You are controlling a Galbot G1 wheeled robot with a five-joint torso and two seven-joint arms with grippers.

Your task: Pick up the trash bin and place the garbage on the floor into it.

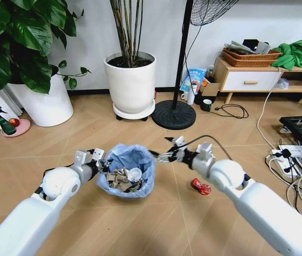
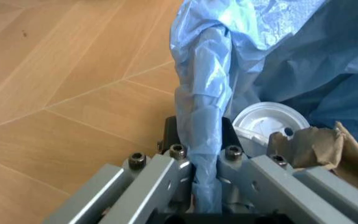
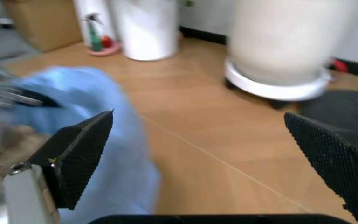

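Note:
The trash bin (image 1: 125,172), black with a crinkled light blue liner, hangs a little above the wooden floor. My left gripper (image 1: 101,165) is shut on its left rim; in the left wrist view the left gripper (image 2: 201,136) pinches the liner fold (image 2: 205,93). Garbage lies inside: a white round lid (image 2: 267,122) and crumpled brown paper (image 2: 319,145). My right gripper (image 1: 164,156) hovers at the bin's right rim, open and empty, its black pads (image 3: 79,154) wide apart beside the blue liner (image 3: 98,121). A crushed red packet (image 1: 200,186) lies on the floor under my right forearm.
Two white plant pots (image 1: 131,80) (image 1: 41,101) stand at the back, with a fan's black base (image 1: 173,115) beside them. A low wooden cabinet (image 1: 252,80) and loose cables (image 1: 292,160) crowd the right. A green spray bottle (image 1: 2,122) stands far left.

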